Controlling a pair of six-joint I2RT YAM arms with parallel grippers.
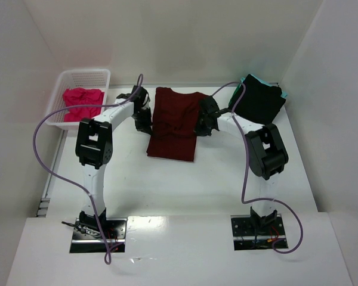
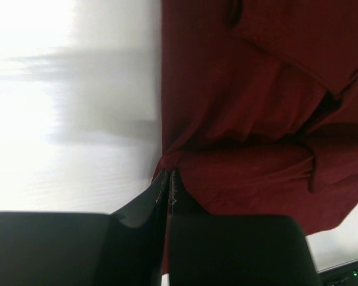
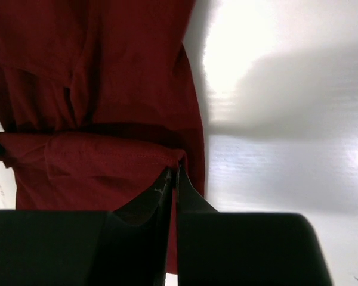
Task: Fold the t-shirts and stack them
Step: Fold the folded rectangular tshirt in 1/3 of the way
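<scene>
Top external view has the maroon t-shirt [image 1: 174, 122] lying flat on the table [image 1: 185, 190] between the two arms, and everything else sits around it. The white basket [image 1: 64, 77] holding the pink t-shirt [image 1: 82, 102] is well off to its left. The black t-shirt [image 1: 259, 100] lies folded on the teal t-shirt [image 1: 282, 93] just beyond its far right corner, likely where the stack is meant to be. The left gripper [image 1: 144, 124] is at the maroon t-shirt's left edge and the right gripper [image 1: 201, 126] at its right edge, level with each other, probably so a flap can be carried over evenly without skewing. Each wrist view shows the fingers pressed together on one corner of a doubled-over band of maroon cloth. On the right, how much cloth lies between the pads is hard to make out. By my reading a crosswise fold of the maroon t-shirt is in hand, with the pink t-shirt not yet folded.
</scene>
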